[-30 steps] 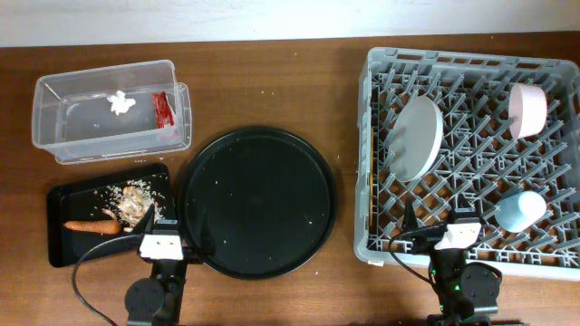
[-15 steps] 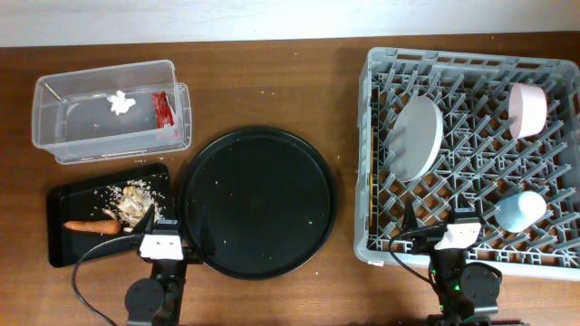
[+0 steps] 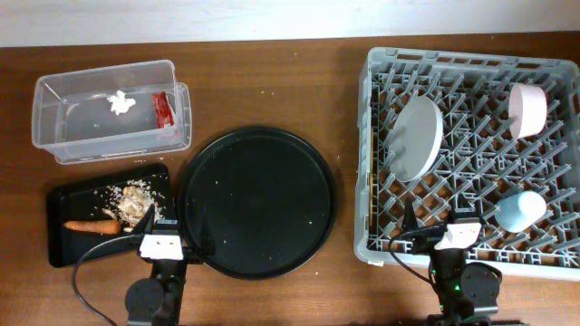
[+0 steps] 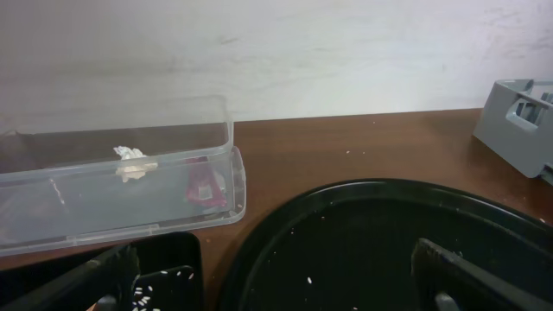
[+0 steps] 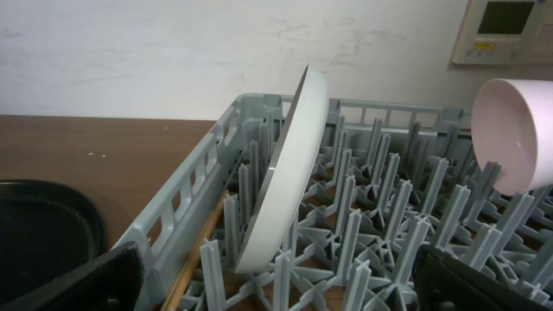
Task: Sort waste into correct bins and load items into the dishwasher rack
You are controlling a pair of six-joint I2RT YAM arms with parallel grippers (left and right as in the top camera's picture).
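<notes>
The clear tub [image 3: 63, 122] at the back left holds the white tissue [image 3: 120, 102] and the red wrapper [image 3: 162, 109]; both also show in the left wrist view, the tissue [image 4: 131, 163] and the wrapper [image 4: 205, 185]. The flat black tray [image 3: 72, 201] holds the carrot [image 3: 93, 227] and food scraps [image 3: 136, 204]. The grey rack [image 3: 453, 60] holds the plate [image 3: 417, 138] on edge, the pink bowl [image 3: 527, 110] and the blue cup [image 3: 520, 210]. Chopsticks [image 5: 194, 259] lie along the rack's left wall. My left gripper [image 4: 276, 289] and right gripper [image 5: 281, 285] are open and empty at the front edge.
The large round black tray [image 3: 258, 201] lies in the middle with a few crumbs, between the flat black tray and the rack. My left gripper [image 3: 174, 234] hangs over its front left rim. My right gripper [image 3: 441, 222] sits over the rack's front edge.
</notes>
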